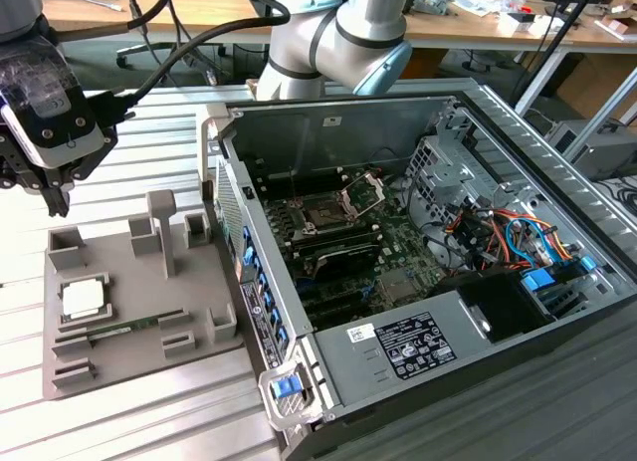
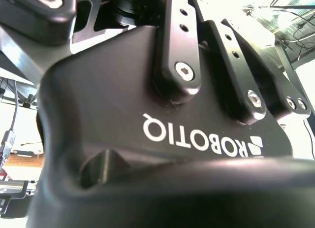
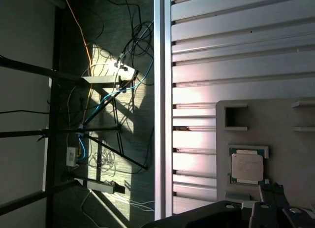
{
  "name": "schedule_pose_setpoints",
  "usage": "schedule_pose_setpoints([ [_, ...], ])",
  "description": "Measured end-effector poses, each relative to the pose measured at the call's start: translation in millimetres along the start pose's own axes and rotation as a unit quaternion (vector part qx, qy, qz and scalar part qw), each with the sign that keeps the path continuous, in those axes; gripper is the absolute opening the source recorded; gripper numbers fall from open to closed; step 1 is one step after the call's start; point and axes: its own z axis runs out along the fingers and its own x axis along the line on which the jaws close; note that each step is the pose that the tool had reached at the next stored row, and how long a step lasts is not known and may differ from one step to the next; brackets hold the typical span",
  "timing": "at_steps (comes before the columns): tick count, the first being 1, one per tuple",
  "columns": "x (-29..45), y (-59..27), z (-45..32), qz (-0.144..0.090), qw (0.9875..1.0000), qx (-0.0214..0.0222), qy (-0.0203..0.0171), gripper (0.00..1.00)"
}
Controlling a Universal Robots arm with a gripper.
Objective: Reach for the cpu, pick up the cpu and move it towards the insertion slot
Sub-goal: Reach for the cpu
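White lettering (image 2: 197, 139) on pincer (image 2: 162, 119) body; illegible small-print sticker (image 1: 413, 346) on computer case (image 1: 338, 132)

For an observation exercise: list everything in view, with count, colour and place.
cpu: one, silvery-beige, in a recess of the tray
tray: one, grey, on the table, exterior view's left
memory stick: one, green, in the tray
computer case: one, grey, open, beside the tray
insertion slot: one, dark, metal-framed, inside the case
table: one, silvery, slatted
arm: one, grey and blue, behind the case
hand: one, black, near the tray's far edge
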Motion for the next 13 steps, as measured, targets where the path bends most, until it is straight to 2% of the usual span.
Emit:
schedule_pose_setpoints([
  [13,0.0,-0.1,3.2,0.0,1.0,0.0,0.0,0.11],
])
